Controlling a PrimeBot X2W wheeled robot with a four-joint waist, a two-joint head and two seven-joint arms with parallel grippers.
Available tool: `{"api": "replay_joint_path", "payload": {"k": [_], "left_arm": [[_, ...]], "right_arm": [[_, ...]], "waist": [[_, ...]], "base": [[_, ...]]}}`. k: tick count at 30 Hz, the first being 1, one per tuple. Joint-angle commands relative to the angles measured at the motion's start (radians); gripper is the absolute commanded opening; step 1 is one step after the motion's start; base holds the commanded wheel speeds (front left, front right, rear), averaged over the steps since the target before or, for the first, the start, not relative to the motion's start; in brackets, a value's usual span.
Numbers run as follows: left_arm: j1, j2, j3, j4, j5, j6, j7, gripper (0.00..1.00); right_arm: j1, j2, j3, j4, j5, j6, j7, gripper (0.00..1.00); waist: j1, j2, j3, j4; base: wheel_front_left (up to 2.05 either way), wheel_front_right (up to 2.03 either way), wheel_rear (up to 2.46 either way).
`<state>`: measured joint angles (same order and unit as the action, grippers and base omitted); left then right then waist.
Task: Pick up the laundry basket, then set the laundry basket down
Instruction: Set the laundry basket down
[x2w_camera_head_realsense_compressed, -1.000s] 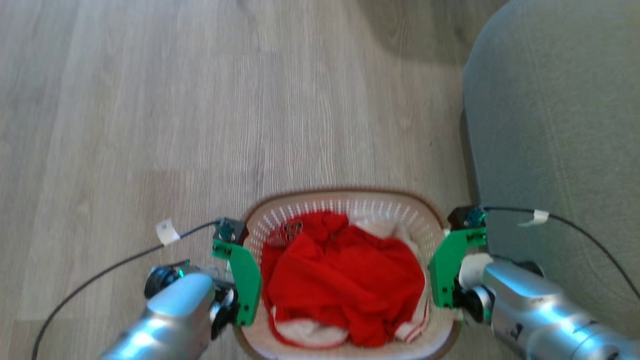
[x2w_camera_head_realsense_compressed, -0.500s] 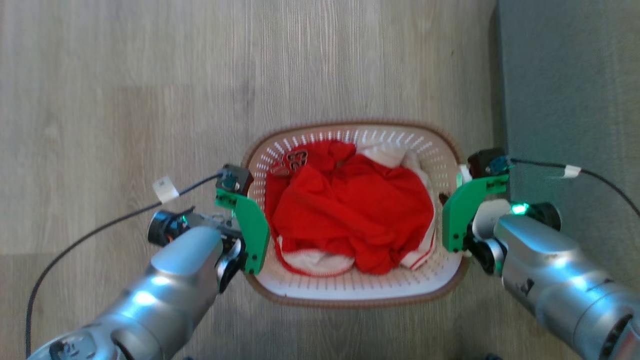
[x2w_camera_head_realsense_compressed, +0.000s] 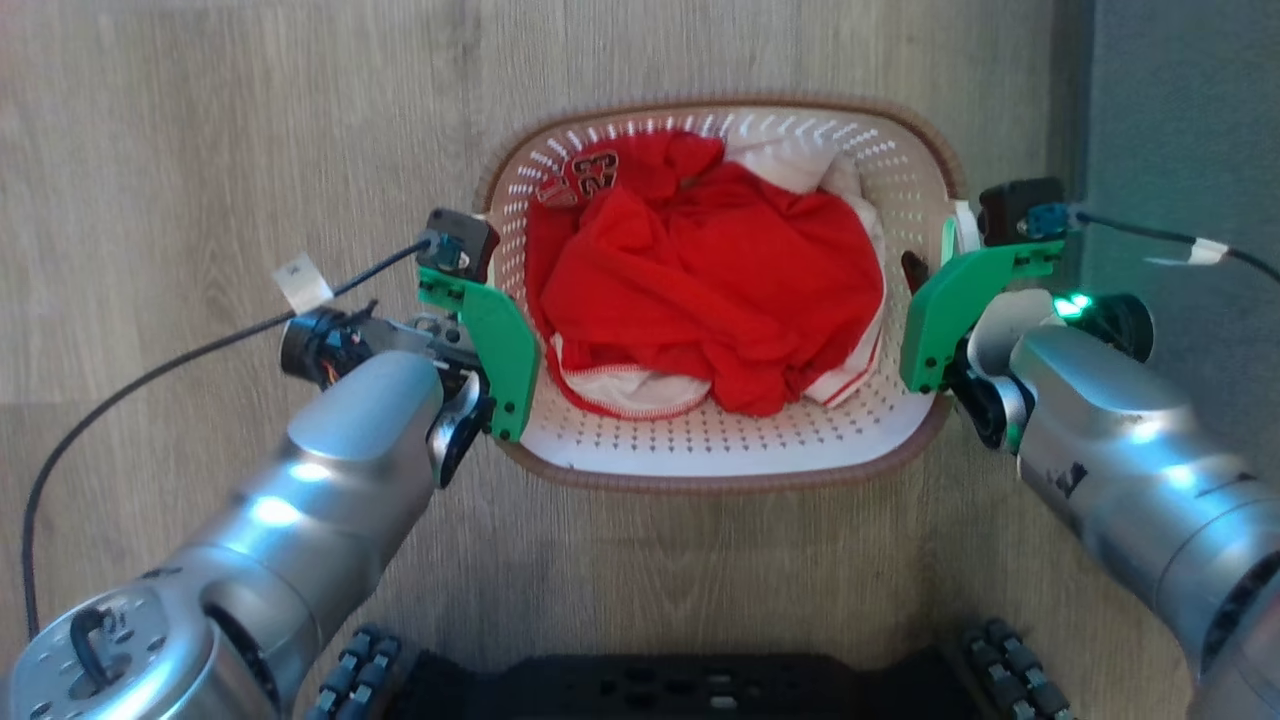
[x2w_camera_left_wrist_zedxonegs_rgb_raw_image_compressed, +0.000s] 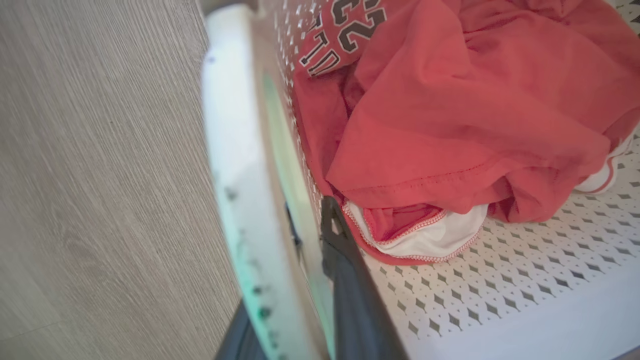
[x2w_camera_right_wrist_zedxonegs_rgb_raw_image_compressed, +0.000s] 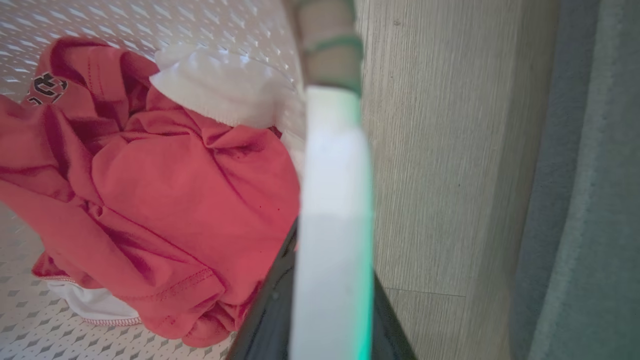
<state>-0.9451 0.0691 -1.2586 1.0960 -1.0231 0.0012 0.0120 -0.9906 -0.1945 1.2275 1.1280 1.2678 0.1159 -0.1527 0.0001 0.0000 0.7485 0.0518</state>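
The laundry basket (x2w_camera_head_realsense_compressed: 720, 450) was between both arms over the wooden floor (x2w_camera_head_realsense_compressed: 200, 150); whether it rested or hung clear was unclear. Its thin perforated plastic probably made it light and flexible, and the soft red jersey (x2w_camera_head_realsense_compressed: 700, 270) inside added little weight. The side handles seemed the firmest hold: left pincer (x2w_camera_head_realsense_compressed: 498, 318) and right pincer (x2w_camera_head_realsense_compressed: 935, 272) each clamped one.

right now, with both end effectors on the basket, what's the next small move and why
Probably open both end effectors to let go, now that the basket has been lowered: the left end effector and right end effector each clamp an opposite side of the laundry basket, and red clothes lie loose inside.
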Motion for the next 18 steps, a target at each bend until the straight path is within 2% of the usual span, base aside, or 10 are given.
{"api": "replay_joint_path", "payload": {"k": [1, 9, 18], "left_arm": [[-0.016, -0.019, -0.012, -0.040, 0.026, -0.007, -0.015, 0.00], [-0.057, -0.019, -0.016, -0.045, 0.028, 0.019, -0.069, 0.00], [-0.082, -0.019, -0.019, -0.044, 0.026, 0.018, -0.080, 0.00]], "right_arm": [[0.015, 0.037, 0.017, -0.021, -0.018, 0.015, -0.014, 0.00], [-0.016, 0.039, 0.020, -0.007, -0.010, 0.015, -0.024, 0.00], [-0.037, 0.036, 0.026, 0.006, -0.009, 0.015, -0.036, 0.00]], "waist": [[-0.0001, 0.0000, 0.028, 0.003], [-0.0001, 0.0000, 0.096, 0.012], [-0.0001, 0.0000, 0.139, 0.019]], "base": [[0.00, 0.00, 0.00], [0.00, 0.00, 0.00], [0.00, 0.00, 0.00]]}}
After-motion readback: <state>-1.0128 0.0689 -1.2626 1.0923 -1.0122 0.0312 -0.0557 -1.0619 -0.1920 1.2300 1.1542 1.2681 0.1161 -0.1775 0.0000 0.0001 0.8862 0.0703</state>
